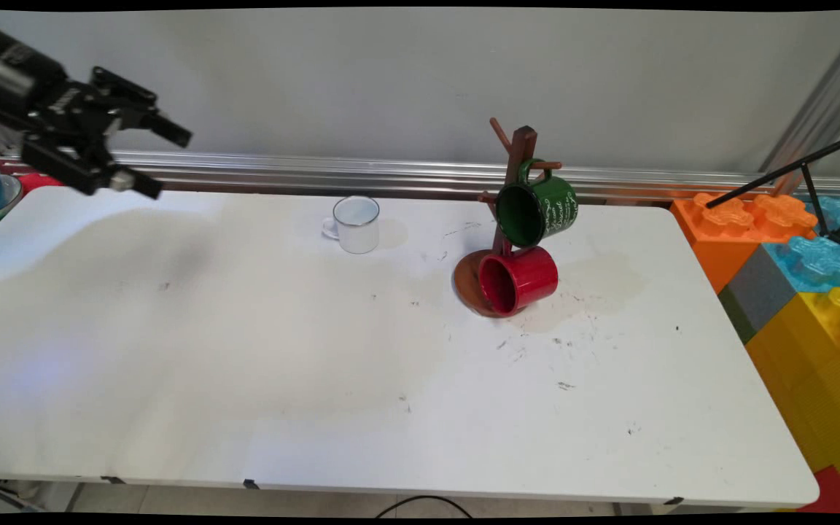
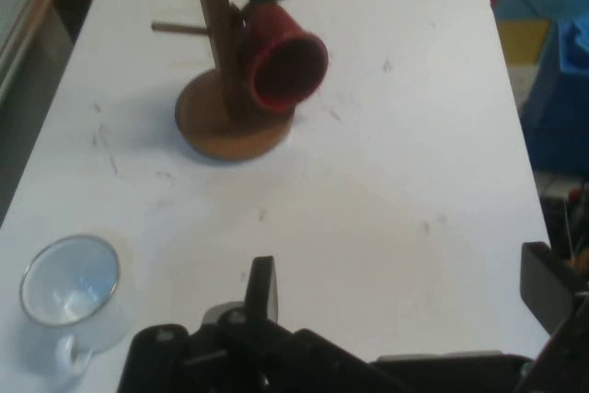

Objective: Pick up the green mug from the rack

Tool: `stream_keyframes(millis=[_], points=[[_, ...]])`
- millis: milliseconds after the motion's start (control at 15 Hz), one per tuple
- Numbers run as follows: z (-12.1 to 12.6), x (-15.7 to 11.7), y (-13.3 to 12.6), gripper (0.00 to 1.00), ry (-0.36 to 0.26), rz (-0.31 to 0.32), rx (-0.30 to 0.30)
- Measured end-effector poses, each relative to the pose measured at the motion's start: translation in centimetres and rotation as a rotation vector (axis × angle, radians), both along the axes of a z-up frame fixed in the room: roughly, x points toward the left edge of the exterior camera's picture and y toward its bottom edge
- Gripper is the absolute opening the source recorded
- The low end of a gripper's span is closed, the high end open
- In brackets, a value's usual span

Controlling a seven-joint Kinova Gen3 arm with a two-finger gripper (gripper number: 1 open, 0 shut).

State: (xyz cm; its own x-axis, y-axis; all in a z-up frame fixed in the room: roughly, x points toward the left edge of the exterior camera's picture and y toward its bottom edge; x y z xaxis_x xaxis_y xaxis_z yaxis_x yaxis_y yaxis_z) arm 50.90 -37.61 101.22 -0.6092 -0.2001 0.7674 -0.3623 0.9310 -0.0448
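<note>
gripper (image 1: 161, 160) jaws apart, empty, high over worktop (image 1: 245, 379) left-rear | white mug (image 1: 356, 224) upright, nearest | wooden mug tree (image 1: 511, 219): green mug (image 1: 537, 208) white script, unreadable; red mug (image 1: 518, 279) below

A plain pale wall (image 1: 391, 80) stands behind the white table (image 1: 318, 379), with a metal rail (image 1: 318, 171) running along its foot. Big coloured blocks (image 1: 792, 292) are stacked at the right. The tabletop carries dark scuffs.
</note>
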Motion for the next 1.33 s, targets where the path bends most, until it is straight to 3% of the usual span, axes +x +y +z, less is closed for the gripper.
stream_keyframes(millis=[267, 733, 1067, 1333], points=[[-0.5, -4.6, -0.9, 1.0, 0.036, 0.067, 0.014], [-3.6, -12.8, -2.9, 1.0, 0.087, 0.238, 0.091], [-4.9, -20.7, -4.1, 1.0, 0.133, 0.27, 0.1], [-5.9, -25.1, -4.9, 1.0, 0.149, 0.288, 0.103]])
